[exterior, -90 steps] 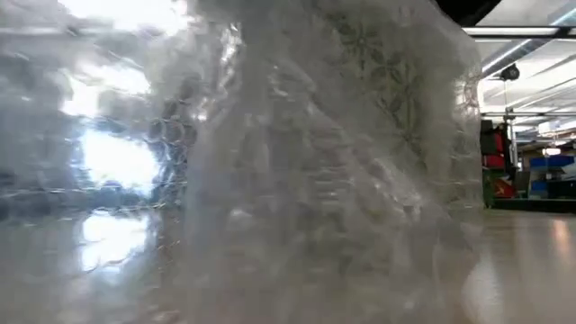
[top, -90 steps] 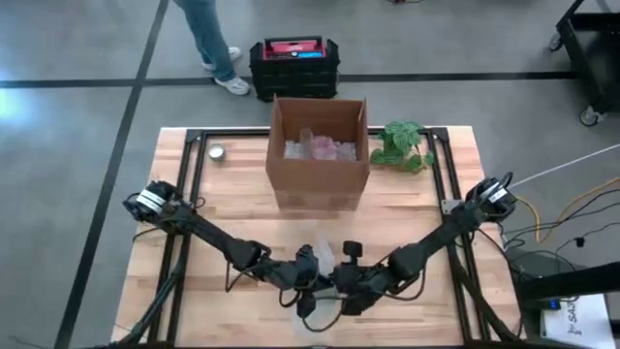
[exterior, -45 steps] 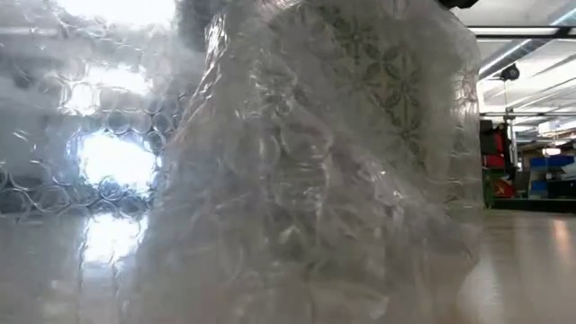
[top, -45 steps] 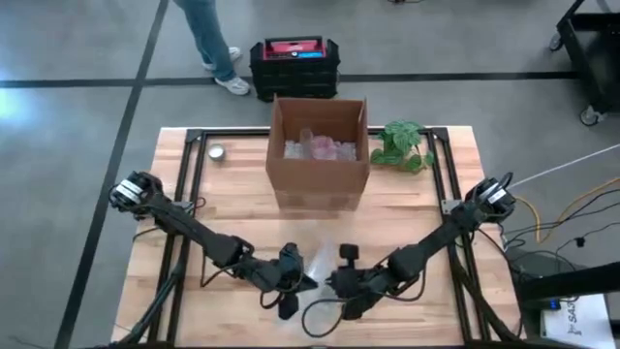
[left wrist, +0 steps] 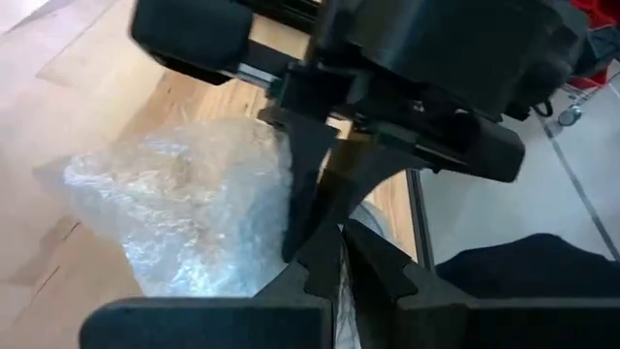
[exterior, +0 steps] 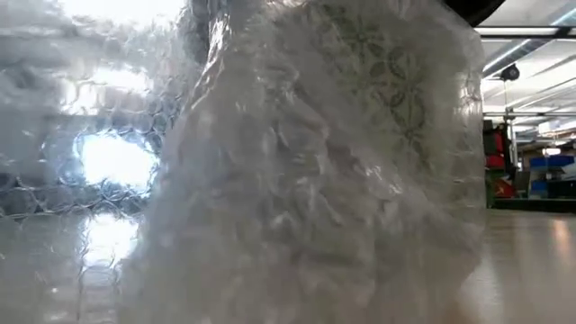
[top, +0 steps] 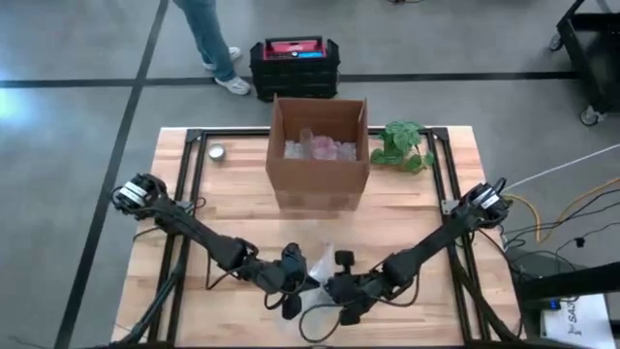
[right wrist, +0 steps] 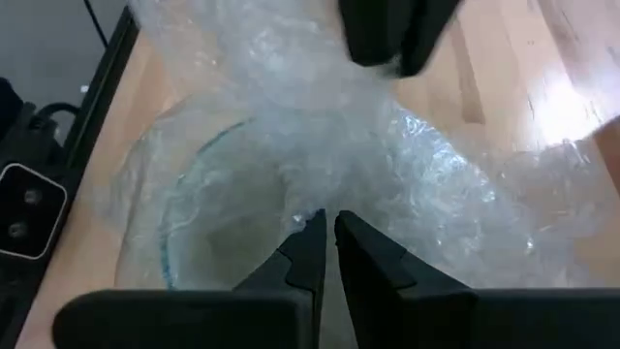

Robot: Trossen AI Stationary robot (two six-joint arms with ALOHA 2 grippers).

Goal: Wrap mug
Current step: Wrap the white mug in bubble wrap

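The mug (right wrist: 189,228) stands near the table's near edge, seen only through clear bubble wrap (top: 317,262) bunched over it. Its patterned wall (exterior: 387,81) shows through the wrap in the low view. My left gripper (top: 296,282) is at the wrap's left side and my right gripper (top: 335,288) at its right side, tips almost meeting. Both are shut on the wrap. The wrap's lower folds lie on the table. My left gripper (left wrist: 341,242) pinches a thin fold of the bubble wrap (left wrist: 339,291) between its two fingers, coming from the table's left. The main bundle (left wrist: 184,213) sits on the table beyond the fingers. My right gripper (right wrist: 327,228) pinches gathered bubble wrap (right wrist: 325,199) over the mug, between its two fingertips, coming slanting from the table's right. Layers cannot be counted. The wrapped mug stays on the table.
An open cardboard box (top: 320,155) with wrapped items stands at the far middle, a green plant (top: 402,145) to its right, a small round tin (top: 217,151) at the far left. A person's legs (top: 208,39) and a red-topped case (top: 294,63) are beyond the table.
My left gripper has gone a little toward the table's left edge, drawing wrap with it, and my right gripper has followed slightly leftward. The wrap's front fold has spread farther left in the low view.
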